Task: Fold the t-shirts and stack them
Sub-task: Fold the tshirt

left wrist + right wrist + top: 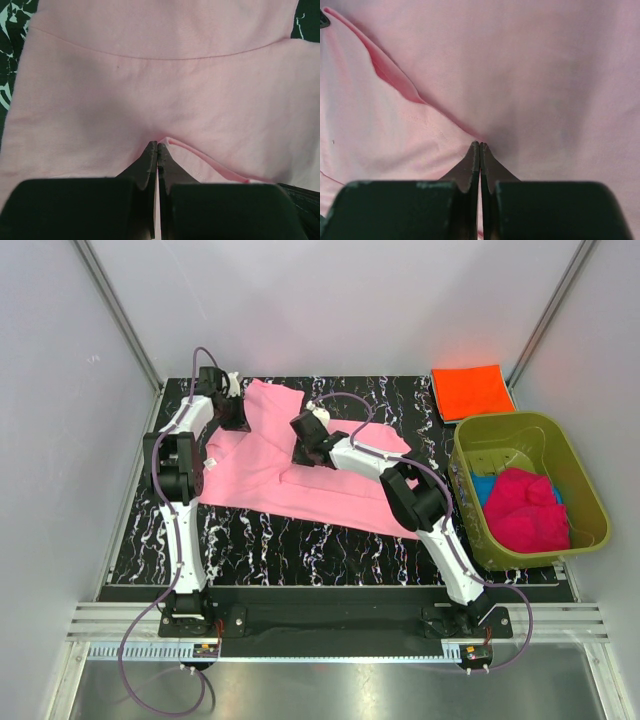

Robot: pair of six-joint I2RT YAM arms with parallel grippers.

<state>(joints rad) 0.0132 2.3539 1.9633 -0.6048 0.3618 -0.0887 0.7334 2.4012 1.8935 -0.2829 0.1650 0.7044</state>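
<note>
Black fingertips of the left gripper (157,145) showed at the bottom of its wrist view, jaws pressed together on a pucker of the light pink t-shirt (160,75). The right gripper (479,145) was likewise closed, pinching pink cloth beside a fold edge. Only the overhead view showed the rest: the pink shirt spread on the marbled black table (330,535), the orange t-shirt (470,390) folded at the far right corner, and the magenta t-shirt (525,505) and blue t-shirt (482,487) bundled in the olive tub (505,425).

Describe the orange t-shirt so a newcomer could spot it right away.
Find the olive-green tub at the right of the table. Just behind it, in the far corner, lies the orange t-shirt. It alone is folded into a neat square.
</note>
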